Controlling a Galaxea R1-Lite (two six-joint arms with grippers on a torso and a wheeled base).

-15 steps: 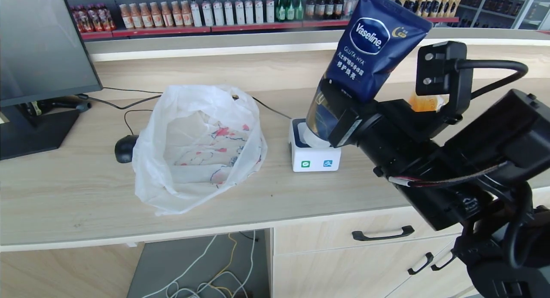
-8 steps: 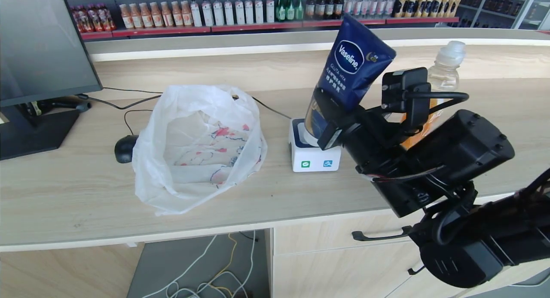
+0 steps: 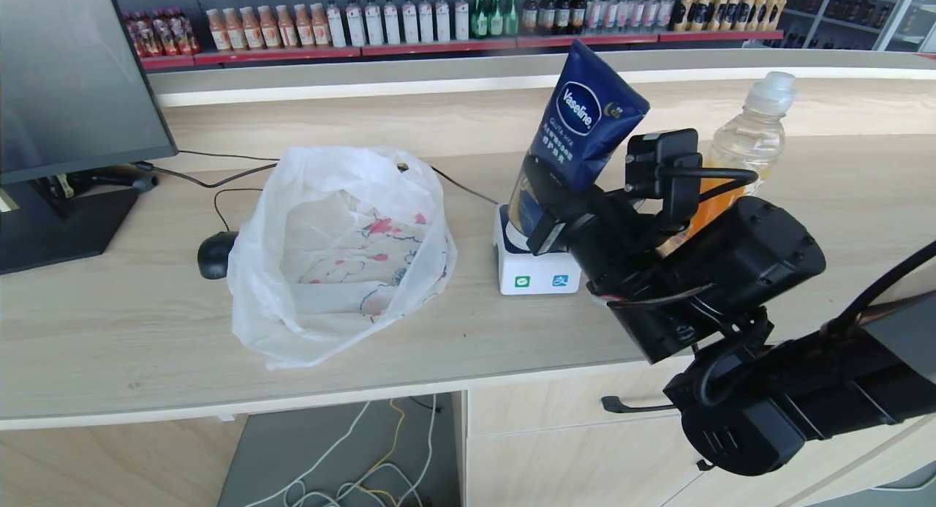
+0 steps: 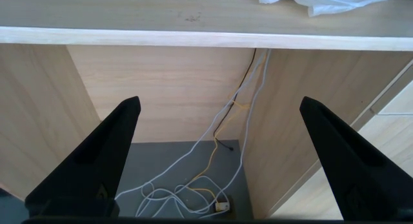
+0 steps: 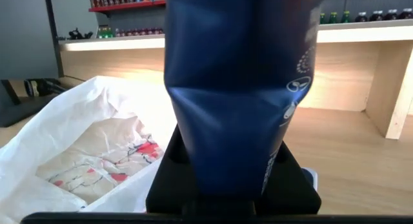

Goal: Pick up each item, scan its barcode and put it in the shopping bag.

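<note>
The right gripper [image 3: 545, 225] is clamped on the lower part of a dark blue tube [image 3: 578, 137], its fingers pressing the tube from both sides. The tube is held cap end down and flat sealed end up, leaning a little to the right. Its lower end sits close over the top of a small white scanner [image 3: 537, 276] on the counter [image 3: 110, 324]; whether the two touch cannot be told. From the right wrist view the tube [image 5: 235, 88] rises straight out of the gripper [image 5: 232, 179], with the shopping bag [image 5: 97, 140] beyond it. The shopping bag [image 3: 340, 251], white plastic with red and blue print, stands open near the middle of the counter towards its front edge, just left of the scanner and apart from it. A clear bottle [image 3: 746, 137] of orange drink stands upright behind the right arm, nearer the back edge. A black mouse [image 3: 214, 254] lies just left of the bag, and a monitor [image 3: 66, 75] stands at the back left corner. The left gripper [image 4: 219, 101] is out in front of the counter's front edge [image 4: 129, 17] with its fingers spread wide and nothing between them, above loose cables [image 4: 193, 185] on the floor.
</note>
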